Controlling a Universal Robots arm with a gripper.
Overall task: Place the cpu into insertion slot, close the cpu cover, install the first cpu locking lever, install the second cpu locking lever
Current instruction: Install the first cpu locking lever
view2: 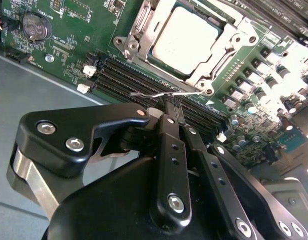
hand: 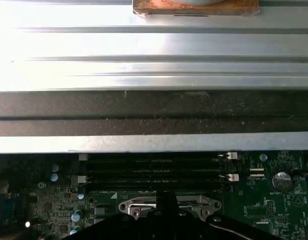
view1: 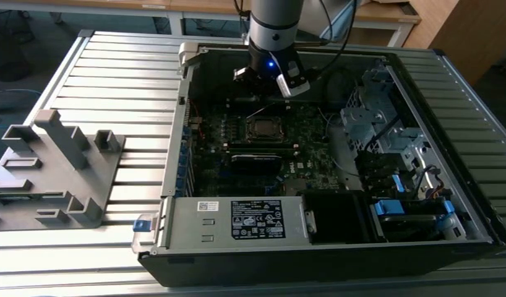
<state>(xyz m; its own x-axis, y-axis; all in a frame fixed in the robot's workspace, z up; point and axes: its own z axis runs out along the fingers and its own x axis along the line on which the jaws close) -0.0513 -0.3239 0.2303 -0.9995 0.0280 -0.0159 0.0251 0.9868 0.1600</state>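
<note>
cpu (view2: 186,37) under cpu cover (view2: 233,45) | gripper (view2: 170,102) together, tip at locking lever (view2: 148,93) just beside

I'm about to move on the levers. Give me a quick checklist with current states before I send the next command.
1. Cpu lying flat: ok.
2. Cpu cover down around it: ok.
3. Wire locking lever latched: not ok, its end stands free.
4. Claw at that lever: ok, shut, tip beside the wire.
5. Claw gripping the wire: cannot tell.
6. Other lever's state: cannot tell.
</note>
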